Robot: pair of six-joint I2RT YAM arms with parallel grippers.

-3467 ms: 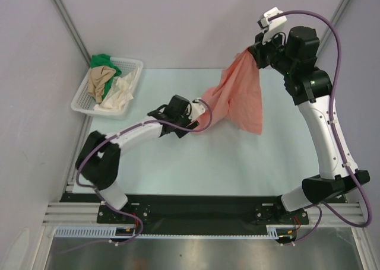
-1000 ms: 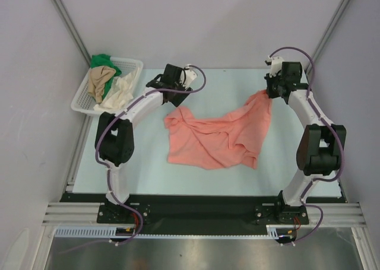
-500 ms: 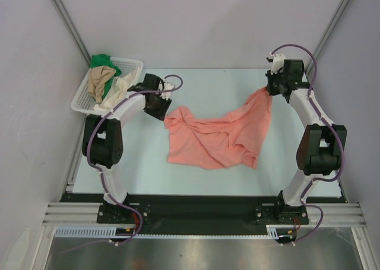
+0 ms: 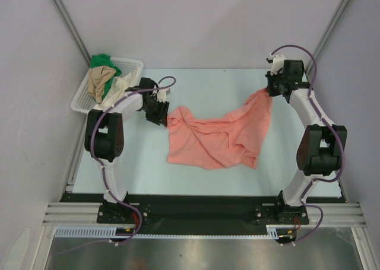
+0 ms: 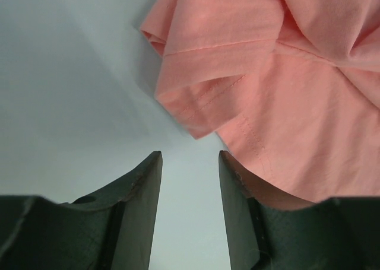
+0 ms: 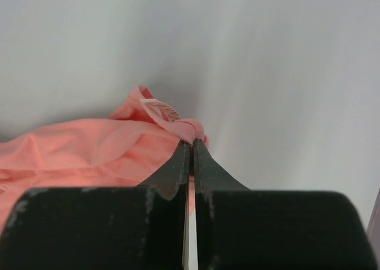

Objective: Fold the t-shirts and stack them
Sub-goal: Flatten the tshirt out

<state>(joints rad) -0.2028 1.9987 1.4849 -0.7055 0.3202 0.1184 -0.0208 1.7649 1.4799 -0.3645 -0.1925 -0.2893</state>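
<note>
A salmon-pink t-shirt (image 4: pixel 217 136) lies crumpled across the middle of the table, one corner pulled up at the far right. My right gripper (image 4: pixel 266 92) is shut on that corner, the ribbed edge (image 6: pixel 189 130) pinched between its fingertips. My left gripper (image 4: pixel 162 117) hovers low just left of the shirt's left end, open, with only bare table between its fingers (image 5: pixel 148 181). In the left wrist view the shirt's hemmed sleeve (image 5: pixel 202 104) lies just ahead and to the right. Green, tan and cream t-shirts (image 4: pixel 110 80) are heaped in the basket.
A white lattice basket (image 4: pixel 133 63) stands at the far left corner of the pale table (image 4: pixel 202 175). Grey walls close in the back and sides, with a metal post (image 4: pixel 65 21) at the left. The arm bases sit on the black rail at the near edge.
The left gripper has shifted slightly down and sideways at the shirt's left end and narrowed its jaws. The right arm has come down and the shirt now lies on the table.
</note>
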